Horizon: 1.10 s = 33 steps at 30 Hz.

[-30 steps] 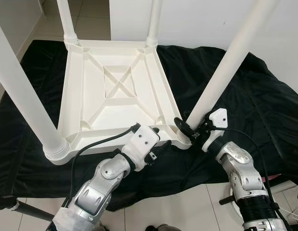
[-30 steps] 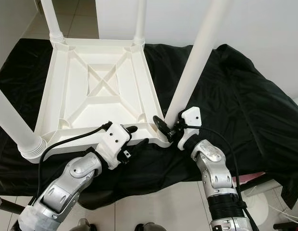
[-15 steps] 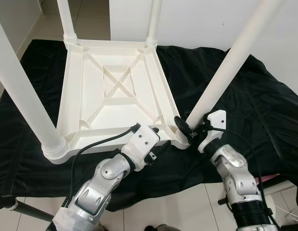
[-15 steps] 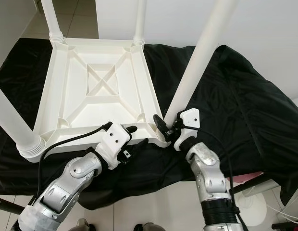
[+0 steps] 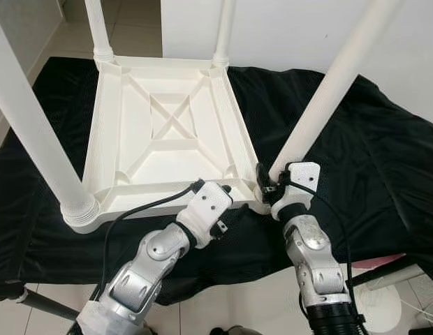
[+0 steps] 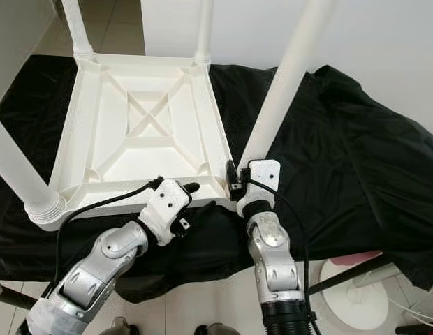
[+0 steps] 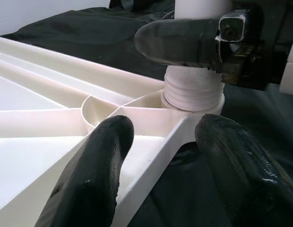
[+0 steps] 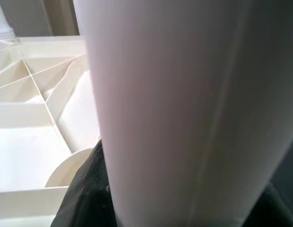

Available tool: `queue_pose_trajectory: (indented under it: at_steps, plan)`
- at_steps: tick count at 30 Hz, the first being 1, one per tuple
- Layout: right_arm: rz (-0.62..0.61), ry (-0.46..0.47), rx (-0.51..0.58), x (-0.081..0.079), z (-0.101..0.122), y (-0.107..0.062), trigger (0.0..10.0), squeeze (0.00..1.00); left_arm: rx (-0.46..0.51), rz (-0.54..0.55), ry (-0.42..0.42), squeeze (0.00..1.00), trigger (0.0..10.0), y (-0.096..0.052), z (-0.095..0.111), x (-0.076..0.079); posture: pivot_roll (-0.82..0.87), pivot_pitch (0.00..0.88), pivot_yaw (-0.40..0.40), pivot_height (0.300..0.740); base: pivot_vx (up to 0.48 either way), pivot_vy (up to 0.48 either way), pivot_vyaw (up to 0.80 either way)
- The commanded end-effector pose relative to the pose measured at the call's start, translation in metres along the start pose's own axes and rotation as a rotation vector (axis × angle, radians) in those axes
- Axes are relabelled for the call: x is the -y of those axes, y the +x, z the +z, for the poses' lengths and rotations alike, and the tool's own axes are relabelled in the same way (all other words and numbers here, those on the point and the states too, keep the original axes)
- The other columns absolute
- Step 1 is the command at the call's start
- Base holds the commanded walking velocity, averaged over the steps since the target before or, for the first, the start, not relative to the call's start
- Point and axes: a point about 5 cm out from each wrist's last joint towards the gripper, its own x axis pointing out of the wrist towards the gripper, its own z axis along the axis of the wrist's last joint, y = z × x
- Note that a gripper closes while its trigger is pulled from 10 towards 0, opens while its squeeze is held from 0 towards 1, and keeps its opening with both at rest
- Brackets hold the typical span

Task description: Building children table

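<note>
From the head views, the upturned table top (image 5: pixel 160 139) lay on the black cloth (image 5: pixel 356 153), the leaning leg (image 5: pixel 321 105) seated at its near right corner. The right gripper (image 5: pixel 269 187) was clamped round that leg's base. It probably needed straightening, then twisting home.

In the left wrist view, the left gripper (image 7: pixel 158 156) stood spread astride the near edge rib. No containers were present.

In the right wrist view, the leg sat close between the fingers.
</note>
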Motion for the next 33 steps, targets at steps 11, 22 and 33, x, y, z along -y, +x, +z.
queue_pose_trajectory:
  at_steps: [11, 22, 33]
  plan:
    - [-0.025, -0.013, -0.061, 0.000, -0.011, -0.006, 10.0, 0.00, -0.023, -0.055, -0.004, 0.00, 10.0, -0.001, -0.005, 0.009, 0.03, 0.108, -0.137, 0.740, 0.000, 0.000, 0.00]
    - [0.090, 0.004, -0.035, 0.010, -0.005, -0.004, 10.0, 1.00, -0.023, -0.063, -0.001, 0.00, 10.0, 0.001, -0.006, 0.011, 0.02, 0.096, -0.138, 0.740, 0.000, 0.000, 0.00]
    - [0.374, -0.054, -0.027, 0.033, -0.004, -0.001, 10.0, 0.00, -0.023, -0.074, 0.014, 0.00, 10.0, 0.002, -0.007, 0.010, 0.02, 0.071, -0.133, 0.740, 0.000, 0.000, 0.00]
